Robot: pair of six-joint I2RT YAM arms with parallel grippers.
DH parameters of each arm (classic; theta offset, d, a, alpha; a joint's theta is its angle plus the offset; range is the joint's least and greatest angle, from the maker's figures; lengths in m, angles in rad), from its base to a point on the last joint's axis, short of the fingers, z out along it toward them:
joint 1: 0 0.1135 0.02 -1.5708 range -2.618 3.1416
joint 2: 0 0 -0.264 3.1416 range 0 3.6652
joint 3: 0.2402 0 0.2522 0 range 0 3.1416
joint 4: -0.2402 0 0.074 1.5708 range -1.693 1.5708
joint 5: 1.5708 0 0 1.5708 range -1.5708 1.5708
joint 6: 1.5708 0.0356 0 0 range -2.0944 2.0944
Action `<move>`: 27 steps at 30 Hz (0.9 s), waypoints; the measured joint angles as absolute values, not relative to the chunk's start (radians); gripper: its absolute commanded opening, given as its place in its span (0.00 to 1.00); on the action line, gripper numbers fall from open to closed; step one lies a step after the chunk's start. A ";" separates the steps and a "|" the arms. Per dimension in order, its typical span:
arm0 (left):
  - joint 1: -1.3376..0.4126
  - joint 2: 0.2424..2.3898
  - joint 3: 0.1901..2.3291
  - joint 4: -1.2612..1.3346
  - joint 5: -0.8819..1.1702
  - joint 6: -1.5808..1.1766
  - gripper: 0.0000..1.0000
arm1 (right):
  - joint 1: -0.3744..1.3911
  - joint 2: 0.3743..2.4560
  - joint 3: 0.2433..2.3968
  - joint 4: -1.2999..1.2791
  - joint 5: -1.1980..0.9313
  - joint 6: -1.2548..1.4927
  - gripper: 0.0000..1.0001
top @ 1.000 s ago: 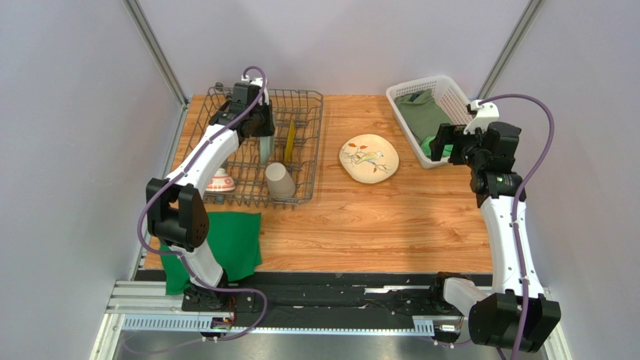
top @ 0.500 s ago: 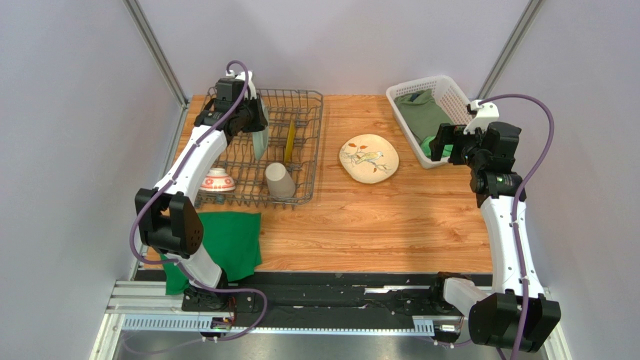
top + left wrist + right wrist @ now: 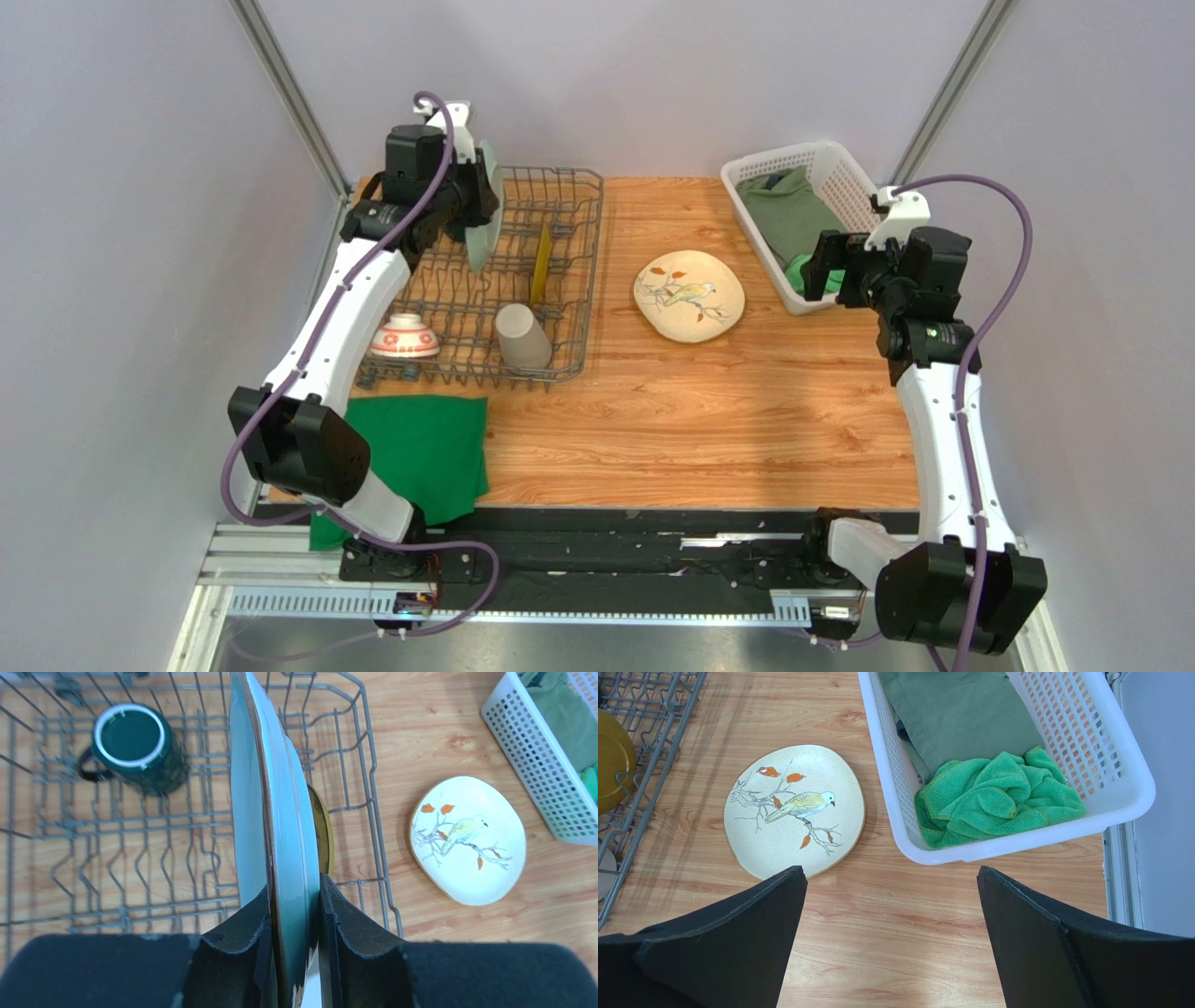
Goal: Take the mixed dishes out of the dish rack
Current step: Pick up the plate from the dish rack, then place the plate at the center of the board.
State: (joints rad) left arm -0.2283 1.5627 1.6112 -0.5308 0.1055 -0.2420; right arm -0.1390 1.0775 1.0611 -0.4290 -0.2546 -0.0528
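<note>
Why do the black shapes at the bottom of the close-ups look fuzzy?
Left wrist view: the jaws likely sit too close to the lens, so they blur, while the pale teal plate and dish rack are sharp. Right wrist view: the jaws look soft too; the cream bird-painted dish is crisp. Top view: sharp throughout.

See only a sliver of the yellow plate (image 3: 322, 831) behind the pale teal plate (image 3: 281, 812), lose the teal plate's lower rim inside the left gripper (image 3: 295, 894), and lose the dish rack (image 3: 105, 821) left of it at the picture's edge.
</note>
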 measured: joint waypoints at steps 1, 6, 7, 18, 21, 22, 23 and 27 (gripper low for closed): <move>-0.239 1.561 1.620 -0.531 0.091 -0.226 0.00 | -0.139 1.077 1.061 -0.429 -0.255 -0.053 0.99; -0.357 1.548 1.656 -0.535 0.000 -0.117 0.00 | -0.139 1.079 1.061 -0.429 -0.255 -0.053 0.99; -0.390 1.546 1.661 -0.535 -0.017 -0.092 0.00 | -0.139 1.079 1.061 -0.429 -0.255 -0.053 0.99; -0.715 1.552 1.666 -0.480 -0.253 0.240 0.00 | -0.139 1.085 1.061 -0.429 -0.254 -0.053 0.99; -0.792 1.577 1.658 -0.408 -0.322 0.352 0.00 | -0.139 1.085 1.061 -0.429 -0.254 -0.053 0.99; -0.817 1.589 1.648 -0.369 -0.347 0.397 0.00 | -0.139 1.085 1.061 -0.429 -0.254 -0.053 0.99; -0.839 1.606 1.636 -0.332 -0.369 0.440 0.00 | -0.139 1.085 1.061 -0.429 -0.253 -0.053 0.99; -0.903 1.690 1.580 -0.197 -0.428 0.589 0.00 | -0.139 1.085 1.061 -0.429 -0.253 -0.053 0.99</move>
State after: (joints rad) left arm -0.9031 1.6901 1.5803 -0.1967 -0.4278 0.5888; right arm -0.1390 1.0851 1.0611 -0.4290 -0.2531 -0.0528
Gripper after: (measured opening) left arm 0.282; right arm 0.989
